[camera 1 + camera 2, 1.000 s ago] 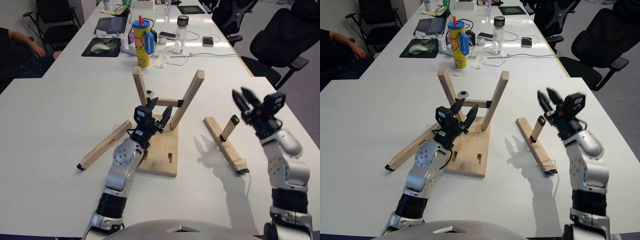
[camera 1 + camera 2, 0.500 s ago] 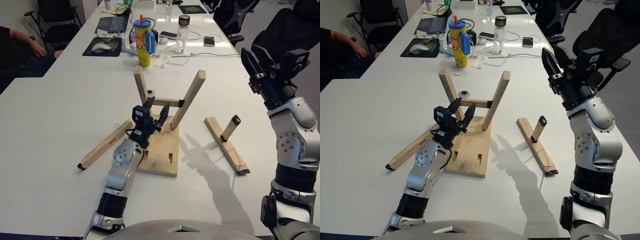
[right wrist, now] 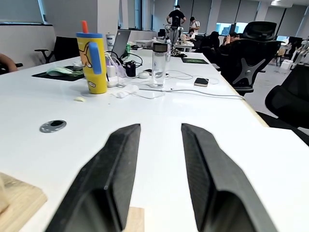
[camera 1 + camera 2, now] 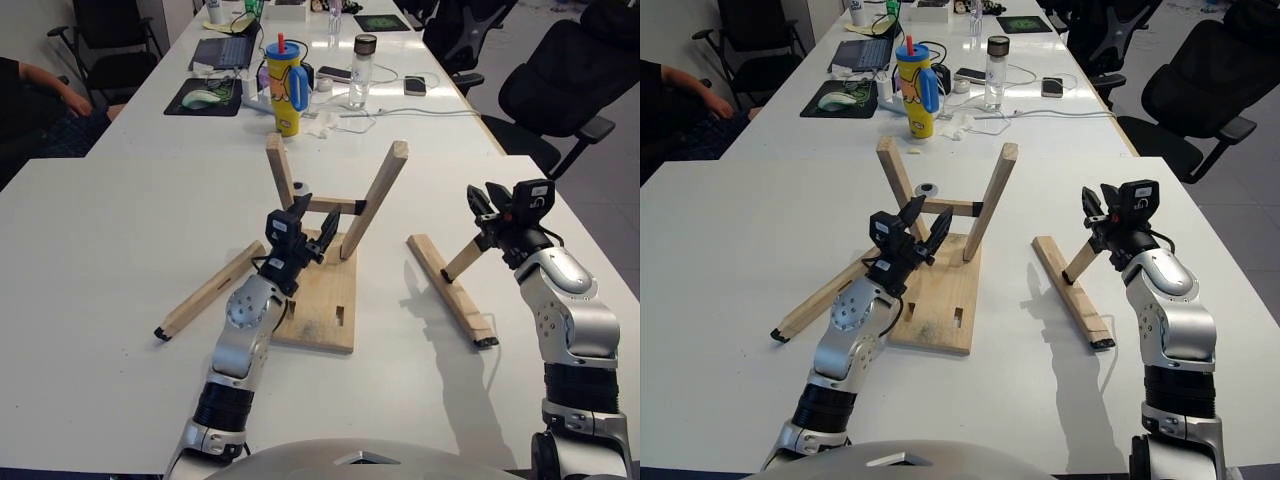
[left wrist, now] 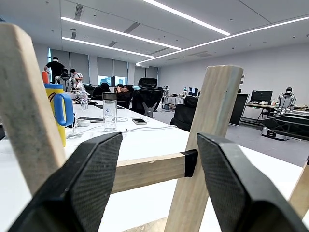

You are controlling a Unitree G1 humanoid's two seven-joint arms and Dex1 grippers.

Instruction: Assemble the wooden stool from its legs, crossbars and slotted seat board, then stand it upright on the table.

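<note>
A white table (image 4: 90,250) holds the parts of an unfinished stool. Nearest lies a pale rectangular wooden seat board with cut slots (image 4: 325,310), flat on the table. To its left, a loose square wooden leg with a black foot cap (image 4: 208,290) lies at an angle, touching the board's edge. To the right, well apart, a second long wooden leg (image 4: 448,288) lies flat, with a short wooden stub capped in black (image 4: 462,260) rising from it.

The left gripper (image 4: 318,210) hovers over the board, its fingers half open in front of a thin wooden crossbar (image 5: 149,169), holding nothing. The right gripper (image 4: 483,202) sits just above the stub's top, fingers parted and empty.

The crossbar joins two splayed wooden legs (image 4: 385,190) standing up from the board's far end.

Farther back stand a yellow tumbler with a blue handle (image 4: 285,90) and a clear bottle (image 4: 361,70).
</note>
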